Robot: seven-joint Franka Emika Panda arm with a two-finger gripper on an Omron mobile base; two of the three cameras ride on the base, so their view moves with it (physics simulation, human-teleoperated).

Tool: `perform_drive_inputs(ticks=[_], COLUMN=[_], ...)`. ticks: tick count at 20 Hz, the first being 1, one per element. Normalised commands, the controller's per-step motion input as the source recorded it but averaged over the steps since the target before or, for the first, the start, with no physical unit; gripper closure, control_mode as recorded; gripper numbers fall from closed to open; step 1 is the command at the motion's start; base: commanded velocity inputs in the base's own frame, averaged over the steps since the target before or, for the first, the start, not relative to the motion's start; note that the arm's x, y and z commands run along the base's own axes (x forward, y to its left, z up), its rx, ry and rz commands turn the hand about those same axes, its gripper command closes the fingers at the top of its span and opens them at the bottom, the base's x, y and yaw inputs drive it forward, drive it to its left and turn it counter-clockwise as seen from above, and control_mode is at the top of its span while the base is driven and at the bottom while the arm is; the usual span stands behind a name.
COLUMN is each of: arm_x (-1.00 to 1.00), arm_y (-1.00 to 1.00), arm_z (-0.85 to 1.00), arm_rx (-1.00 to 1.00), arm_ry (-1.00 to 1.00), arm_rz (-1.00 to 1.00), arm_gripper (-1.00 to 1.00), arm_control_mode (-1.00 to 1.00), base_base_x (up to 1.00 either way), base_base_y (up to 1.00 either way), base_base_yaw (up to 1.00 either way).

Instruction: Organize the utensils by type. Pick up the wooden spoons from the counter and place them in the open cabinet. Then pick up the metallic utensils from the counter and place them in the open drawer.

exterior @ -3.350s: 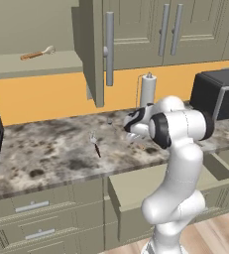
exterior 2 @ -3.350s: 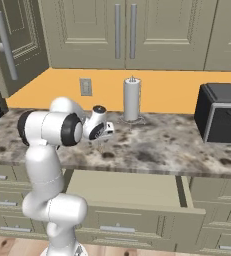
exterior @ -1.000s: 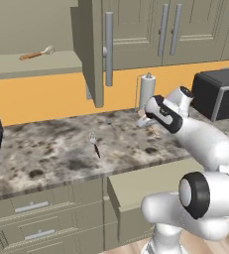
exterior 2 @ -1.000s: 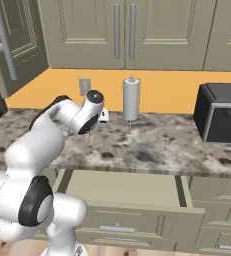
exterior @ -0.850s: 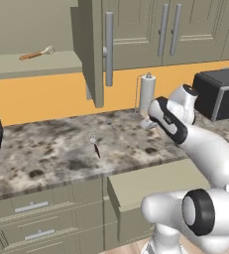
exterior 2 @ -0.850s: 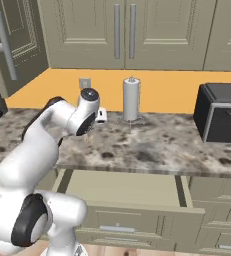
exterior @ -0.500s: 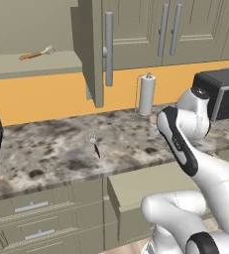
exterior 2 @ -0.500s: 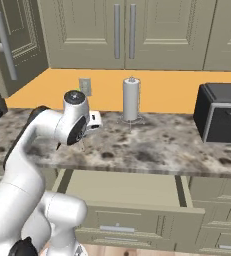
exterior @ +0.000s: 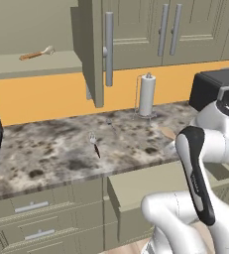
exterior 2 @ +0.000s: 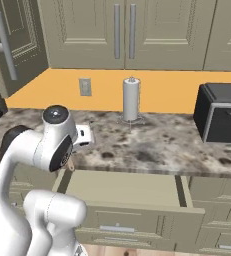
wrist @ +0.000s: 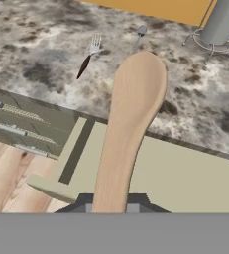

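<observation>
2 wooden spoons (wrist: 131, 119), 1 fork (wrist: 88, 55)

The mottled stone counter (exterior: 51, 149) carries a fork (exterior: 94, 145), a small metal spoon (wrist: 140, 34), a paper-towel holder (exterior: 146, 95) and a black appliance (exterior 2: 221, 120) at its right end.

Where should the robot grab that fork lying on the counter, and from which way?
Grab the fork by its dark handle, coming straight down from above. It lies flat on the counter, so nothing can slide underneath, and the handle is slim and straight, easier to pinch across than the spread silver tines. First the end effector, shut on the wooden spoon, must put that away.
</observation>
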Motion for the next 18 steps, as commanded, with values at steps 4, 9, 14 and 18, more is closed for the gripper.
perform_drive_inputs(ticks=[4,9,14,18], arm_x=[-0.11,0.0,-0.21,-0.31], arm_y=[0.08,0.04,0.0,0.0], arm_z=[0.02,0.0,0.13,0.12], arm_rx=[-0.06,-0.04,0.0,0.0], arm_ry=[0.05,0.08,0.0,-0.02], arm_rz=[0.05,0.07,0.06,0.04], arm_gripper=[1.0,1.0,1.0,1.0], arm_control_mode=[-1.0,-1.0,-1.0,1.0], base_base_x=[0.0,0.0,0.0,-0.12], base_base_y=[0.0,0.0,0.0,0.0], base_base_yaw=[0.0,0.0,0.0,0.01])
